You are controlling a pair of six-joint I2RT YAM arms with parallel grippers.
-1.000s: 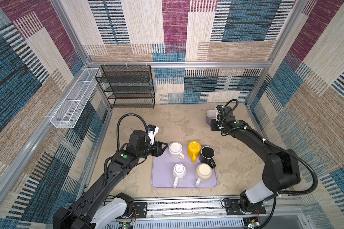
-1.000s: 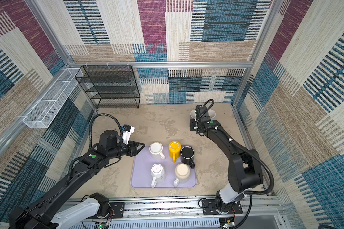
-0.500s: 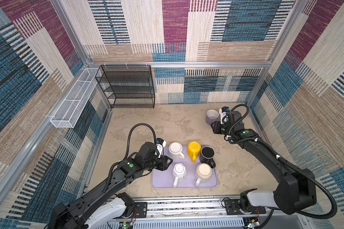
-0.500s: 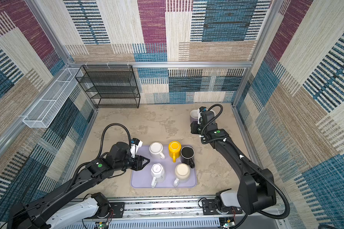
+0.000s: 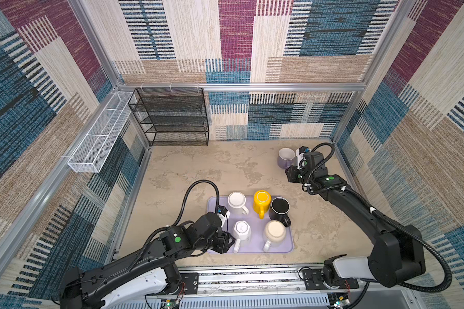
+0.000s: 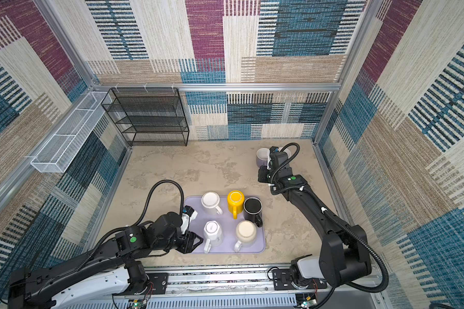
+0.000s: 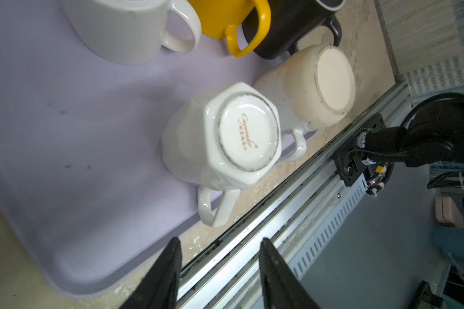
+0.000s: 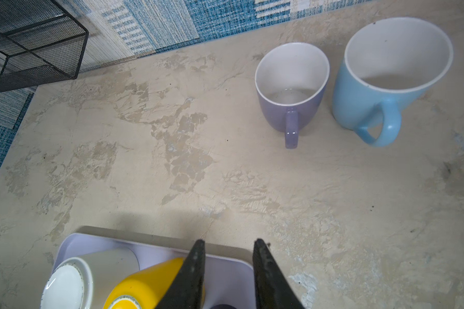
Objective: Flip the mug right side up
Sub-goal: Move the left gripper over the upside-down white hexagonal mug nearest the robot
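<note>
Nearest, the left gripper point(image 7: 220, 242), jaws apart and empty, sits beside the handle of the white faceted ceramic mug point(image 7: 225, 133), upside down on the flat lavender tray's point(image 5: 251, 247) near side. Beyond the tray, the right gripper point(image 8: 229, 242) stands parted, empty.

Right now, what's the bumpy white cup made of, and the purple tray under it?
The white faceted mug looks like glazed ceramic, maybe porcelain: shiny highlights, a gold printed mark on its upturned base, a duller ring around that. The lavender tray looks like matte plastic: smooth, softly rounded rim, faint scuffs. It could be something else coated.
</note>
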